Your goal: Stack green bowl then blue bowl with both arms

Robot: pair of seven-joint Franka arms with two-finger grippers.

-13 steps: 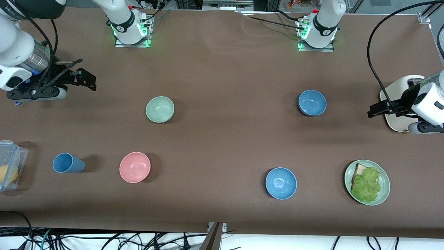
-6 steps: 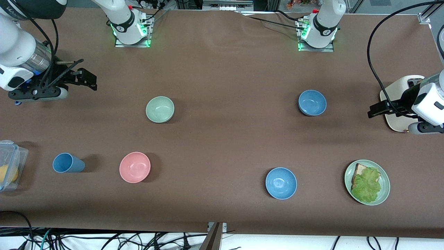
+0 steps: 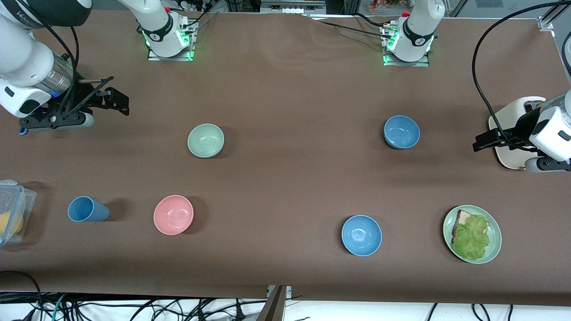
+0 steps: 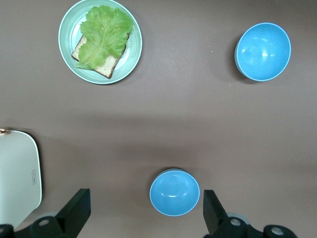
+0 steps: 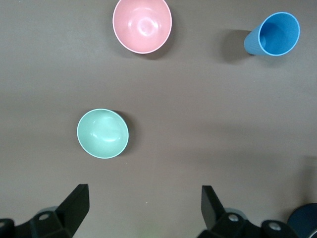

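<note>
The pale green bowl (image 3: 205, 140) stands upright and empty on the brown table; it also shows in the right wrist view (image 5: 102, 133). The muted blue bowl (image 3: 401, 132) stands toward the left arm's end; it also shows in the left wrist view (image 4: 174, 192). My right gripper (image 3: 118, 103) hangs open and empty over bare table at the right arm's end, apart from the green bowl; its own view (image 5: 143, 198) shows nothing between the fingers. My left gripper (image 3: 484, 141) hangs open and empty at the edge of a white appliance, apart from the blue bowl; its own view (image 4: 144, 203) shows the fingers wide apart.
A brighter blue bowl (image 3: 361, 235) and a green plate (image 3: 493, 249) with lettuce and bread lie nearer the front camera. A pink bowl (image 3: 173, 214), a blue cup (image 3: 87, 209) and a clear box (image 3: 13, 214) lie toward the right arm's end. The white appliance (image 3: 508, 156) stands under the left wrist.
My right gripper has shifted a little toward the green bowl. The left arm and all the dishes have not moved.
</note>
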